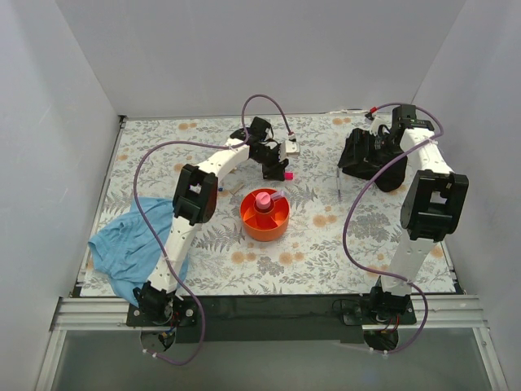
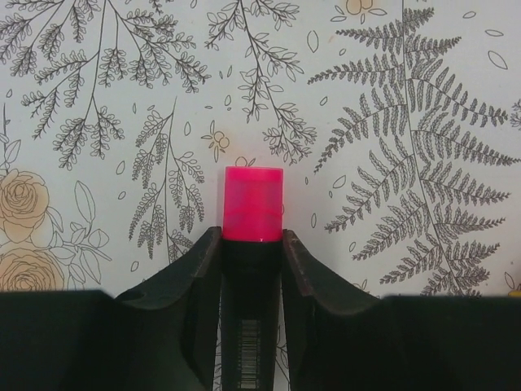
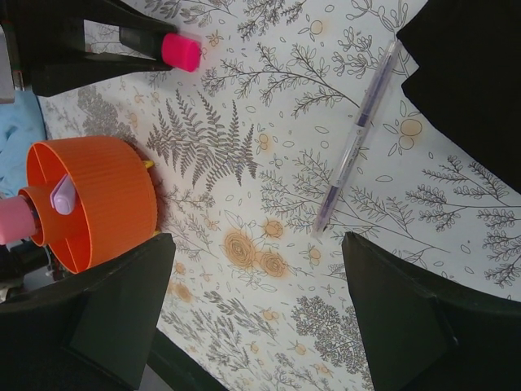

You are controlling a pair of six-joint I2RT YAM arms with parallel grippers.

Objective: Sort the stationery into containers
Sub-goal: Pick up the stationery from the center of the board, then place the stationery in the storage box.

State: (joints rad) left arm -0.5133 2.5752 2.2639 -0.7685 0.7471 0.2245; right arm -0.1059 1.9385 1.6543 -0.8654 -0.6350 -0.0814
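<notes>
My left gripper is shut on a pink-and-black highlighter, pink cap forward, held just above the floral mat behind the organizer. The cap also shows in the top view and the right wrist view. The round orange organizer stands mid-table with a pink piece in its central cup and a lilac-capped pen in an outer compartment. A thin pen lies on the mat right of the organizer. My right gripper is open and empty, above the mat near that pen.
A blue cloth is bunched at the left edge of the mat. A black object sits at the back right beside my right gripper. A small tan piece lies left of the organizer. White walls enclose three sides.
</notes>
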